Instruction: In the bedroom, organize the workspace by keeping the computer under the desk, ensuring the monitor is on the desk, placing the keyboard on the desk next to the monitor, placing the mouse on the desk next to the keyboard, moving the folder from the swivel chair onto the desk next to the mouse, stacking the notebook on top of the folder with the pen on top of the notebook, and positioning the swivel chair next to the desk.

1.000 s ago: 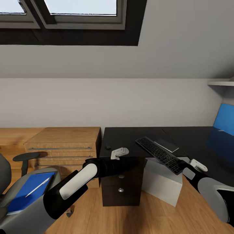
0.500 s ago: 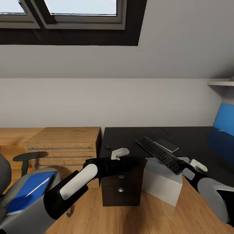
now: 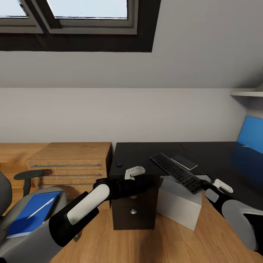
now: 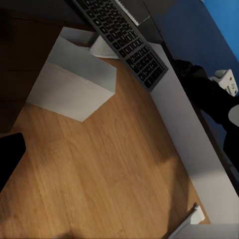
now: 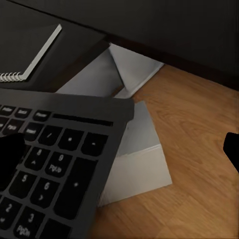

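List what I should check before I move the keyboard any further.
1. Keyboard fully on the desk: not ok, its near end overhangs the edge above the computer.
2. Right gripper firmly on the keyboard's end: not ok, it is wide open.
3. Mouse beside the keyboard: not ok, it lies apart near the desk's left edge.
4. Folder on the desk: not ok, it is on the swivel chair with the pen on it.
5. Notebook clear of the keyboard's path: cannot tell, it lies close behind.

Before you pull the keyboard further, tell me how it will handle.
The keyboard looks thin and rigid, so it should probably stay flat. Part of it overhangs the desk above the computer, so it may tip. The right pincer is wide open near one end.
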{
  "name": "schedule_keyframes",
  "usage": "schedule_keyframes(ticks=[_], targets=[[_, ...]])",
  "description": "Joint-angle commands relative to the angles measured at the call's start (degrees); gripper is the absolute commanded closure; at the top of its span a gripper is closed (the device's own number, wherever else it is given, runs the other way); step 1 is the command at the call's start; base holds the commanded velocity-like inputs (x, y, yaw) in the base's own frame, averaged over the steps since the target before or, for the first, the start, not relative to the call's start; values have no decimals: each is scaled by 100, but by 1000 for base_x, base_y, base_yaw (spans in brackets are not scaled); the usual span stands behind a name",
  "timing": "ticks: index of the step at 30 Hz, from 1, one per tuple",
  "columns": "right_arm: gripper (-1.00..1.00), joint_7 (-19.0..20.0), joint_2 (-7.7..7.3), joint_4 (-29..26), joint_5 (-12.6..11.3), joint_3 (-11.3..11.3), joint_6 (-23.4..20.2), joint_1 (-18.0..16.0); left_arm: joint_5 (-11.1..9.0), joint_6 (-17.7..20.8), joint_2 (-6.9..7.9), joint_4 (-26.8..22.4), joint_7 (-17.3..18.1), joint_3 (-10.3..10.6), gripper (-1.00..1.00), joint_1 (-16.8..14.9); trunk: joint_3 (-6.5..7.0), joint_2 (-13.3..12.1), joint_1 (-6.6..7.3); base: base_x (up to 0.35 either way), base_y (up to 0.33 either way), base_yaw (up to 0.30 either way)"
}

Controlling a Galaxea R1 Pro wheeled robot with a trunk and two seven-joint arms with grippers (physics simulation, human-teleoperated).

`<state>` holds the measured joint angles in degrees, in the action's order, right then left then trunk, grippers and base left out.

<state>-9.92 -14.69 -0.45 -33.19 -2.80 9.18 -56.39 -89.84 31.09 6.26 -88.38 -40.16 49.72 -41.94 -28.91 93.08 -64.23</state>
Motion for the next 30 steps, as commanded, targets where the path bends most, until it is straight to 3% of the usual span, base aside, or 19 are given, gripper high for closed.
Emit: schedule_keyframes(ticks=[1, 30], targets=[[-100, -8, 1, 1, 5, -27, 15, -4, -45, -8, 3, -6, -45, 4, -100, -7, -7, 4, 1, -39, -45, 0], [-100, -1, 1, 1, -2, -20, 16, -4, -44, -13, 15, -13, -45, -9, -100, -7, -7, 4, 1, -4, -4, 0]])
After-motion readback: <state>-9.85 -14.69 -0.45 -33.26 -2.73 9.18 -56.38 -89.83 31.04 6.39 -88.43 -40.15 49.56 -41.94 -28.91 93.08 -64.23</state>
